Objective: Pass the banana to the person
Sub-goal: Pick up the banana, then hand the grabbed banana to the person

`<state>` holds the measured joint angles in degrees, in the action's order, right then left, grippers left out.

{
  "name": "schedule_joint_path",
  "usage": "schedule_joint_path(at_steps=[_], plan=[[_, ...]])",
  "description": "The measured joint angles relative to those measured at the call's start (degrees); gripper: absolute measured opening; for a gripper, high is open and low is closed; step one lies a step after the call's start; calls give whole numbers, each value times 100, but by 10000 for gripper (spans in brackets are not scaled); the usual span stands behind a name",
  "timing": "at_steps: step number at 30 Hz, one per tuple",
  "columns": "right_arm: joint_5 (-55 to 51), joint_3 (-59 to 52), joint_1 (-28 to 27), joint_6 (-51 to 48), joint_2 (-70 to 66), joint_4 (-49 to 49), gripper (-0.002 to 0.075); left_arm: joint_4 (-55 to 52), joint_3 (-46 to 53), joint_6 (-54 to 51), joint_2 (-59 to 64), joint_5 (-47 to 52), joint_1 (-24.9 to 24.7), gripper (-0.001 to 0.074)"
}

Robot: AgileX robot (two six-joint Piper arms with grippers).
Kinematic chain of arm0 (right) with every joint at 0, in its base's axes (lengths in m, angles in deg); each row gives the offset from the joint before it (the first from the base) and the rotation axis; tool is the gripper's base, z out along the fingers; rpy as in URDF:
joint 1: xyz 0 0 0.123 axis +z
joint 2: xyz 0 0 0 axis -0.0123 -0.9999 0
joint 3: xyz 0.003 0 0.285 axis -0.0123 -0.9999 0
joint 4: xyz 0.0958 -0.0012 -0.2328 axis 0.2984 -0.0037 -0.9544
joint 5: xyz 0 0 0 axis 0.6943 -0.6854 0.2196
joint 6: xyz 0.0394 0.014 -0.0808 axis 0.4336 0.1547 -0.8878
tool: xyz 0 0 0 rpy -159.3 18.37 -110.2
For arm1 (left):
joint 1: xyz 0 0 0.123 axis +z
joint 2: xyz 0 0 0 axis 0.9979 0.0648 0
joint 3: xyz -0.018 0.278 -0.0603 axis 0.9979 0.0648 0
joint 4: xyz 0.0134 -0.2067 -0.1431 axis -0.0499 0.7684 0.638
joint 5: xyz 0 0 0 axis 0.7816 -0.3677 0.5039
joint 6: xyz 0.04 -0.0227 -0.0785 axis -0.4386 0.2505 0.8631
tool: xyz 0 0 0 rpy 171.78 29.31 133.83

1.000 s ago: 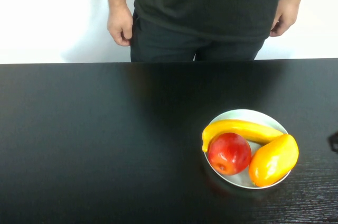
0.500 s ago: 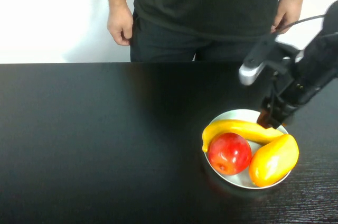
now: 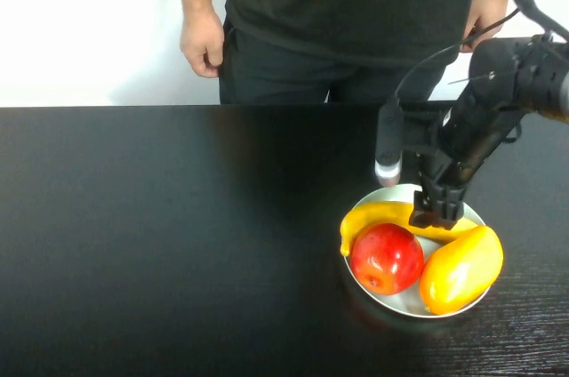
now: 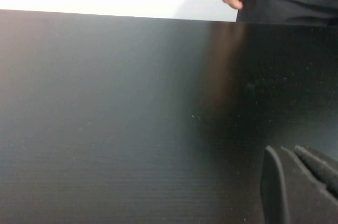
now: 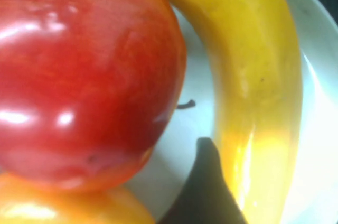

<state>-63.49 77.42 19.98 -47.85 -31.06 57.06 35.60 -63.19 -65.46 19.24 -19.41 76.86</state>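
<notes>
1. The black table (image 3: 160,244) carries a white plate (image 3: 396,195) on the robot's right, holding three fruits.
2. The banana (image 3: 382,214) lies along the far side of the plate, its curve wrapping behind the red apple (image 3: 386,258), which it touches.
3. The orange-yellow mango (image 3: 460,268) lies on the plate's right side, touching both the apple and the banana's right end.
4. The right claw (image 3: 435,216) is down on the banana, right of its middle, with the right arm reaching in from the right edge of the high view.
5. In the right wrist view, one dark fingertip (image 5: 208,182) sits against the banana (image 5: 253,76) on the side facing the apple (image 5: 79,76), over the white plate (image 5: 198,123); the other finger is out of sight, so whether the claw is spread or closed on the fruit cannot be told.
6. The left claw (image 4: 298,189) is seen only in the left wrist view, low over bare table (image 4: 132,118); whether it is wide or narrow cannot be told.
7. The person (image 3: 347,21) stands at the table's far edge in a dark shirt and dark trousers, both hands at the hips.
</notes>
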Motion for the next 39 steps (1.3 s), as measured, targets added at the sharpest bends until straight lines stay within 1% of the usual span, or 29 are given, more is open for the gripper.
schedule_joint_path(at_steps=[20,22,23,24,26,30,32,39], plan=[[705,49,3,-145,-685,-125,452,0,0,0,0,0,0,-4],[717,49,3,-145,-712,-113,430,0,0,0,0,0,0,-4],[717,49,3,-145,-712,-105,402,0,0,0,0,0,0,-4],[717,61,3,-100,-712,-105,370,0,0,0,0,0,0,-4],[717,61,3,30,-712,-91,273,0,0,0,0,0,0,-4],[650,61,3,242,-552,-162,269,0,0,0,0,0,0,-4],[581,61,13,516,-340,-293,269,0,0,0,0,0,0,-4],[-121,61,232,1559,986,-1051,269,0,0,0,0,0,0,-4]])
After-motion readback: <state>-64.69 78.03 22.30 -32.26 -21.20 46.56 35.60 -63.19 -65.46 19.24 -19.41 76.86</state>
